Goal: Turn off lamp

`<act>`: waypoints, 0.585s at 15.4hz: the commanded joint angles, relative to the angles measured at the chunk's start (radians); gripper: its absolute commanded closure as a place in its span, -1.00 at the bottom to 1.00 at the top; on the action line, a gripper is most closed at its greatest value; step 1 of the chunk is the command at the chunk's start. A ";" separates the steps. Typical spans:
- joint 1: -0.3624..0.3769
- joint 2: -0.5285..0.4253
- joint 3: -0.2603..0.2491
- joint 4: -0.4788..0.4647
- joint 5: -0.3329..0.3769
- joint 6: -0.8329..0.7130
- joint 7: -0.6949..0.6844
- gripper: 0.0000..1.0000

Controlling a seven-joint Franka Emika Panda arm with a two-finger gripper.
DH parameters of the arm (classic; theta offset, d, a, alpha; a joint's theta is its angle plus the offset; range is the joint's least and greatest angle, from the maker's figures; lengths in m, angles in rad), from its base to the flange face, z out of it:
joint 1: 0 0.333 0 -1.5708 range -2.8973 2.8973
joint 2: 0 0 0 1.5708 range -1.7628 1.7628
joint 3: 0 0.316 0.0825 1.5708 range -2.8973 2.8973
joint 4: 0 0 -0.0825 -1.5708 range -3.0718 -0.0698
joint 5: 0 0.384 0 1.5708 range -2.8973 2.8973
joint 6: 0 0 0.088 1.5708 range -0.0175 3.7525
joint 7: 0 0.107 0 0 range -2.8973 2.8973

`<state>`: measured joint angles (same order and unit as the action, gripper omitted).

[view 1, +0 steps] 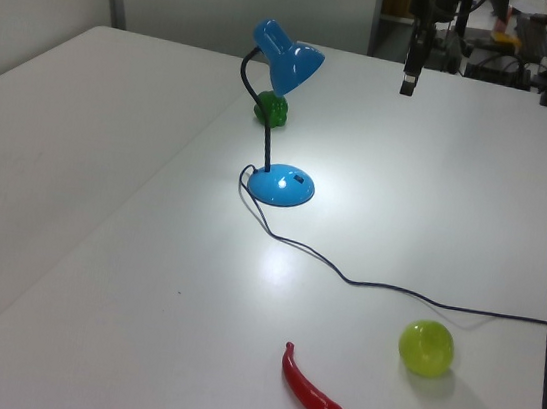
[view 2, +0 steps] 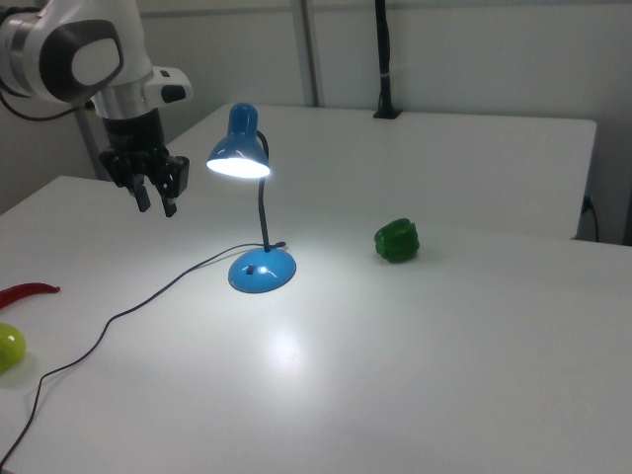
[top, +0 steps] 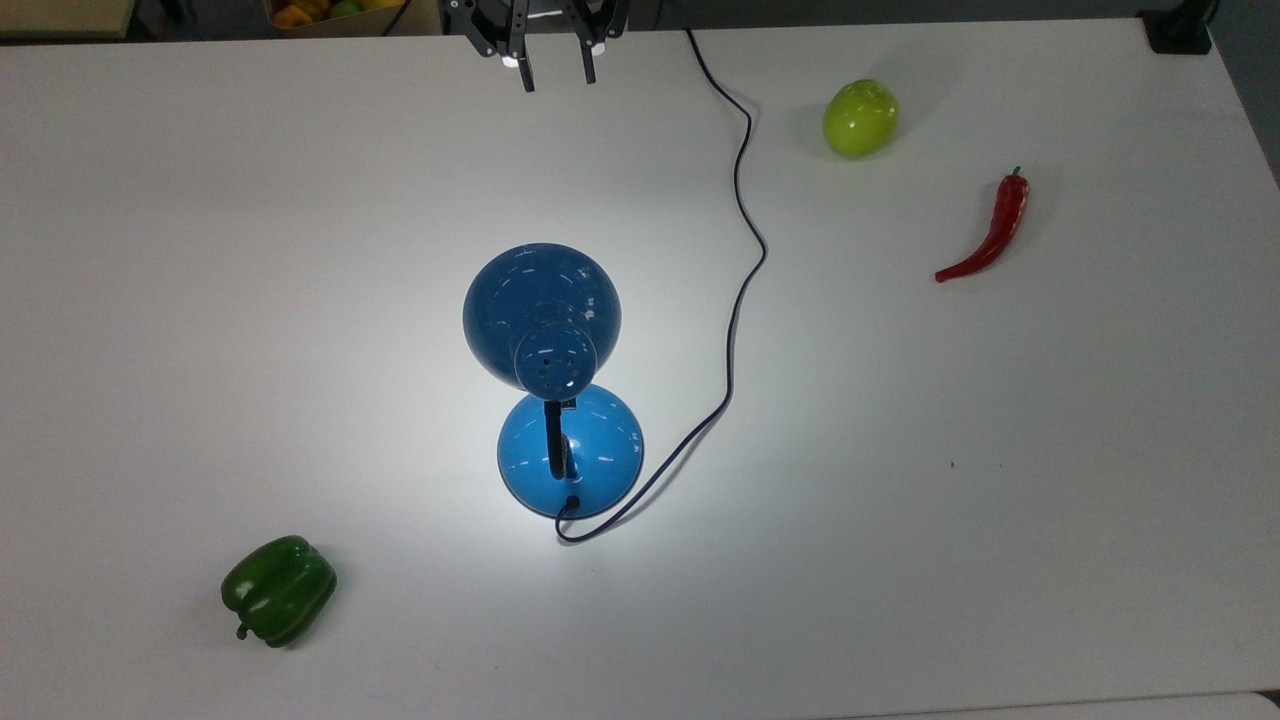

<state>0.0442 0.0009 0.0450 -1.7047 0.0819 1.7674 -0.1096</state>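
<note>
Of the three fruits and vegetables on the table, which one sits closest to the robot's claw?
The green apple. It lies near the table's far edge, toward the end effector, while the red chili is farther out and the green bell pepper sits beyond the lamp.

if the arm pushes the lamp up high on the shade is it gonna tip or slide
Probably tip or flex before it slides: the shade sits high on a thin curved neck over a small dome base. The glossy base on the smooth white table might skid a little. The trailing cord looks slack, so likely little restraint.

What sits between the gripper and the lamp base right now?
In the top view, bare table lies below the gripper, then the lamp's own shade overhangs the base. The cord runs off to the side.
</note>
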 commanded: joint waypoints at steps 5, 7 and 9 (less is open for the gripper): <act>0.016 -0.001 -0.016 -0.020 0.001 0.021 -0.039 0.88; 0.016 -0.001 -0.016 -0.023 0.002 0.021 -0.039 1.00; 0.017 0.001 -0.016 -0.026 0.002 0.021 -0.039 1.00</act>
<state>0.0443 0.0092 0.0450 -1.7078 0.0820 1.7674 -0.1186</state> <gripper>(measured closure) 0.991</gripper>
